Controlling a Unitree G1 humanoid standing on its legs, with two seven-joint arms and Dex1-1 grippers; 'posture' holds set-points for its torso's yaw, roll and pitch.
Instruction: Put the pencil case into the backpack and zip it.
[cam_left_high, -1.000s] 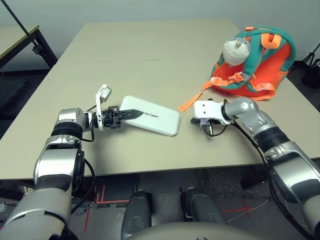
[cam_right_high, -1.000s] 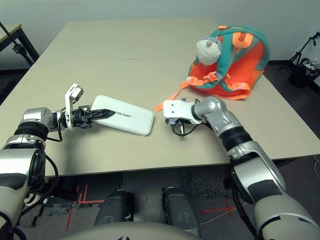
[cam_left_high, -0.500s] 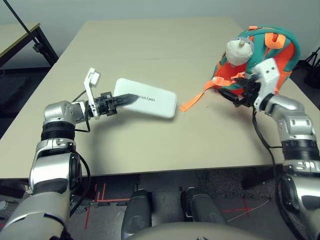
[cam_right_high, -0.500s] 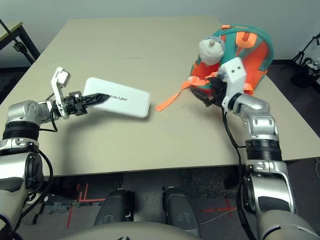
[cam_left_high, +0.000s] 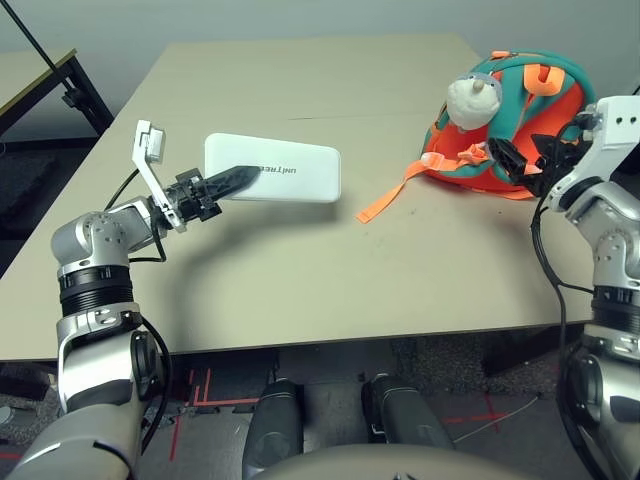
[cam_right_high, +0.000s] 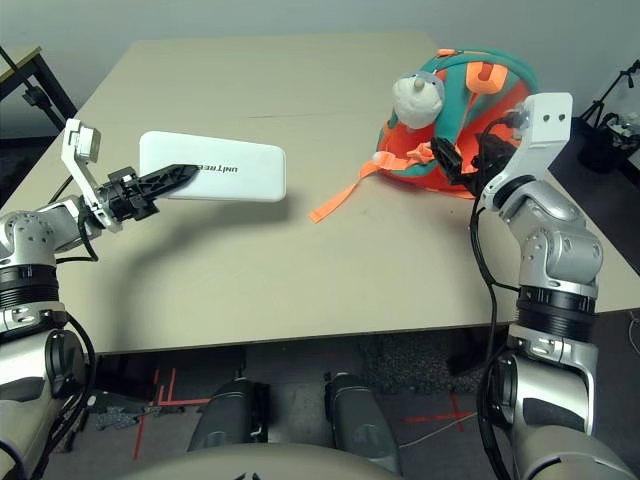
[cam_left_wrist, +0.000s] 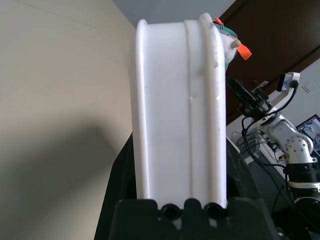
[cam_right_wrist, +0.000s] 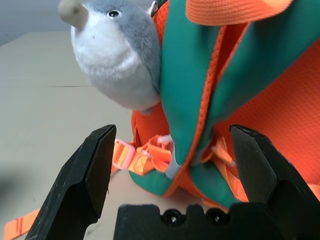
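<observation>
The white pencil case (cam_left_high: 275, 172) hangs level above the table's left half, casting a shadow below it. My left gripper (cam_left_high: 218, 183) is shut on its near-left end. The left wrist view shows the pencil case (cam_left_wrist: 180, 100) edge-on between the black fingers (cam_left_wrist: 120, 175). The orange backpack (cam_left_high: 530, 105) with teal trim stands at the far right, its grey-white plush toy (cam_left_high: 472, 98) facing the table's middle. My right gripper (cam_left_high: 520, 160) is open right beside the backpack's near right side, holding nothing. In the right wrist view its fingers (cam_right_wrist: 95, 165) spread before the backpack (cam_right_wrist: 280, 110).
A loose orange strap (cam_left_high: 385, 200) trails from the backpack across the tan table (cam_left_high: 300, 280) toward its middle. Another desk (cam_left_high: 35, 80) with a black frame stands off the far left. The table's front edge runs close to my arms.
My left gripper has lifted the pencil case off the table, up and leftward. My right arm swung from mid-table to the backpack, and its gripper went from shut to open.
</observation>
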